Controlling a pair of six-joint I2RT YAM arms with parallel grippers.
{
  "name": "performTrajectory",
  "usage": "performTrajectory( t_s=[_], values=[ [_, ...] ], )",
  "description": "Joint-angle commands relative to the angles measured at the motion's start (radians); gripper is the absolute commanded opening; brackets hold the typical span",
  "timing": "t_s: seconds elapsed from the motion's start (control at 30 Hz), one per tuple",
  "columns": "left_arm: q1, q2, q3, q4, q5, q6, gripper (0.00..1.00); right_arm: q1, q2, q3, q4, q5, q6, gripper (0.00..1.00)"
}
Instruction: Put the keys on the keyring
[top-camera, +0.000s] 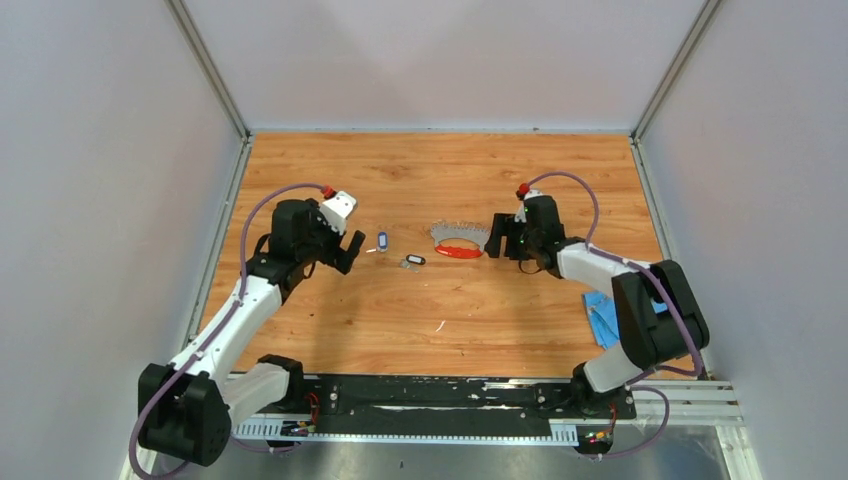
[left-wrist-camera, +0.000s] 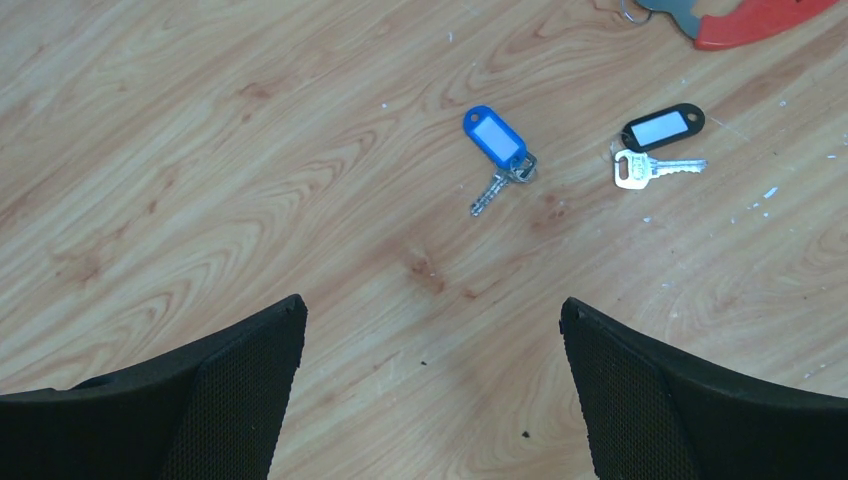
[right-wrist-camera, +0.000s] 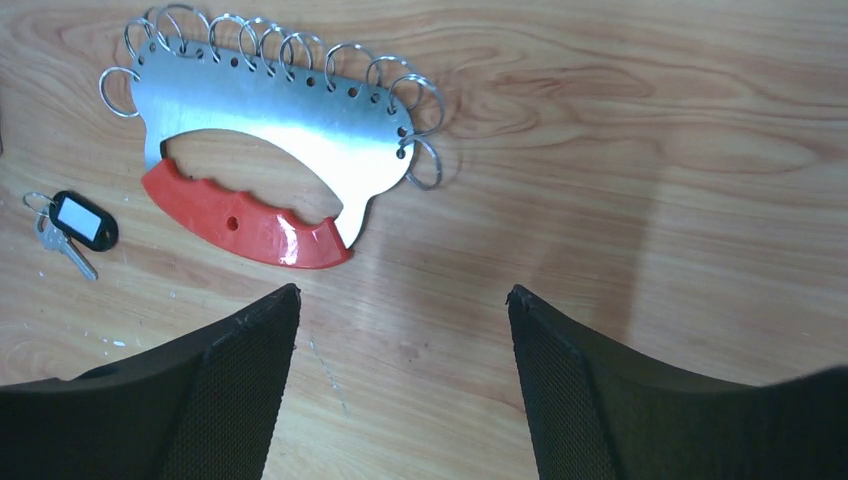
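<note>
We found both hands empty, jaws standing wide apart. The left hand (left-wrist-camera: 430, 312) hovered above the wood-grain tabletop (left-wrist-camera: 200, 150), short of the two keys. The blue-tagged key (left-wrist-camera: 497, 150), a small silvery blade on a blue oval plastic fob with a white label, lay flat. Near it, but not touching, lay the black-tagged key (left-wrist-camera: 655, 148), of the same pattern with a black fob. The right hand (right-wrist-camera: 400, 300) hung just short of the keyring (right-wrist-camera: 270, 130), a flat crescent of bright steel plate with a red moulded grip along its inner curve and a row of wire split rings along its outer edge. The plate lay flat between the two hands, with the keys on its left side and clear of it. In our judgement the keys are light, thin and liable to skate on the smooth wood. The plastic fob offers the thicker, less slippery hold, pinched across its narrow width. The plate appeared rigid and heavier, so the red grip is the sound place to seize it, leaving the rings exposed. The rings looked springy and small, and we would expect threading to demand close alignment.
</note>
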Motion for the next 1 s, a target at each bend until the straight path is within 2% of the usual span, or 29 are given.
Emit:
performTrajectory(
  t_s=[0.0,0.23,0.53,0.97],
  values=[
    [-0.011,0.07,0.08,-0.153,0.021,-0.023,1.0,0.031,0.066,0.053,0.015,-0.036,-0.015,0.78],
    [-0.012,0.116,0.144,-0.185,0.058,-0.025,0.97,0.019,0.155,0.128,0.002,-0.026,-0.066,0.76],
    [-0.031,0.129,0.203,-0.218,0.076,-0.025,0.86,0.016,0.256,0.188,-0.003,-0.024,-0.082,0.64],
    [-0.056,0.135,0.208,-0.238,0.085,-0.017,0.77,0.01,0.273,0.196,0.01,-0.04,-0.111,0.36]
  ],
)
